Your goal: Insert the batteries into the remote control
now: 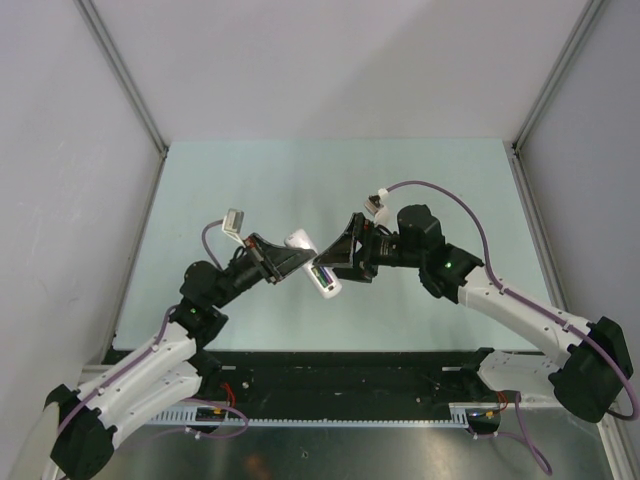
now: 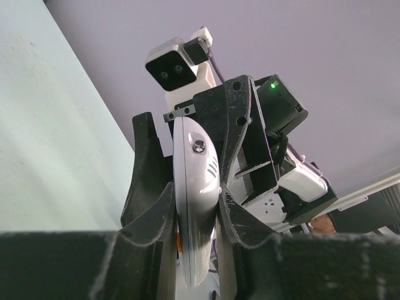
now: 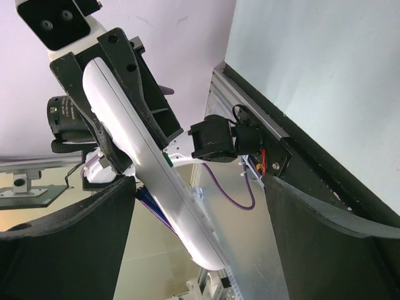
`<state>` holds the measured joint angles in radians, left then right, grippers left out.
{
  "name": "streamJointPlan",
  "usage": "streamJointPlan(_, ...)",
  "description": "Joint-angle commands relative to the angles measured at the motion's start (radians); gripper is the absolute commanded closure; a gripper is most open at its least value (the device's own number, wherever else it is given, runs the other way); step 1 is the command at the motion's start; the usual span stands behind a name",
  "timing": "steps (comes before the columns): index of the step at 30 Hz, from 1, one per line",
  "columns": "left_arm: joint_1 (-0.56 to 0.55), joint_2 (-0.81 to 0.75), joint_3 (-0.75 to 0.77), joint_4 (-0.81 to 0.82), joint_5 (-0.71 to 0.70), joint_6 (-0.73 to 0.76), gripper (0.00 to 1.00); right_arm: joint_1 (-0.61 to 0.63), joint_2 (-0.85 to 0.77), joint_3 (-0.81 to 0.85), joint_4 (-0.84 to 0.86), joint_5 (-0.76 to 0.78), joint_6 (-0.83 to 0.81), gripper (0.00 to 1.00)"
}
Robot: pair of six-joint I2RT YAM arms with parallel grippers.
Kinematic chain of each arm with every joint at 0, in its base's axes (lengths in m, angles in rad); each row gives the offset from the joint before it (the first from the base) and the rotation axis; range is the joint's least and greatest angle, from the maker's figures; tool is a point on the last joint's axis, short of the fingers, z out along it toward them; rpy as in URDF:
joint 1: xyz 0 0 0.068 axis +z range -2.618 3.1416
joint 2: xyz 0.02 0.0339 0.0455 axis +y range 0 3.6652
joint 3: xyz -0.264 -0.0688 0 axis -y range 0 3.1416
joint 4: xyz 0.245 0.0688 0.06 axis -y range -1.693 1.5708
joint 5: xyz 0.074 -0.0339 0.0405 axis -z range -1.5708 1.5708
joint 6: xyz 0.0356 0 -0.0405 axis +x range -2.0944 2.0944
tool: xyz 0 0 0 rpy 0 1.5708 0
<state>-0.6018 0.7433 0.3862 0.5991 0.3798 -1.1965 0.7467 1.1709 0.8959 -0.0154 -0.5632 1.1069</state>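
Observation:
The white remote control [image 1: 298,241] hangs above the table's middle, with my left gripper [image 1: 285,256] shut on it. In the left wrist view the remote control [image 2: 195,169] stands edge-on, pinched between both pads of the left gripper [image 2: 195,209]. Green and purple batteries [image 1: 322,272] lie in its recess near the lower end. My right gripper [image 1: 338,262] is open around that end. In the right wrist view the remote control [image 3: 147,162] slants between the wide-apart fingers of the right gripper [image 3: 199,187], nearer the left finger. A purple battery edge [image 3: 152,207] peeks from beneath it.
The pale green table [image 1: 330,190] is bounded by grey walls and metal posts. A black rail [image 1: 340,365] runs along the near edge by the arm bases. The right arm's wrist camera [image 2: 175,65] looms close behind the remote control in the left wrist view.

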Motion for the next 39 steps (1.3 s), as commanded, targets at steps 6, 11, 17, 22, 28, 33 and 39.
streamJointPlan(6, -0.001, -0.061, 0.014, 0.068, -0.053, 0.031, 1.0, -0.001, 0.004, -0.006, 0.031, -0.009, 0.016, 0.14)
streamJointPlan(11, -0.003, -0.065, 0.017, 0.071, -0.059, 0.031, 1.0, 0.013, 0.009, -0.012, 0.037, -0.009, 0.018, 0.16)
streamJointPlan(17, -0.003, -0.064, 0.025, 0.077, -0.061, 0.026, 1.0, 0.032, 0.021, -0.012, 0.032, -0.007, 0.008, 0.18)
streamJointPlan(22, -0.001, -0.065, 0.029, 0.08, -0.062, 0.012, 1.0, 0.039, 0.015, -0.012, 0.025, -0.004, 0.001, 0.22)
streamJointPlan(28, -0.001, -0.074, 0.028, 0.09, -0.067, -0.003, 1.0, 0.04, 0.006, -0.012, -0.009, 0.002, -0.013, 0.27)
streamJointPlan(33, 0.004, -0.081, 0.029, 0.093, -0.068, -0.012, 1.0, 0.04, -0.004, -0.012, -0.029, 0.008, -0.021, 0.28)
streamJointPlan(39, 0.008, -0.088, 0.033, 0.097, -0.073, -0.02, 1.0, 0.037, -0.016, -0.025, -0.034, 0.013, -0.019, 0.31)
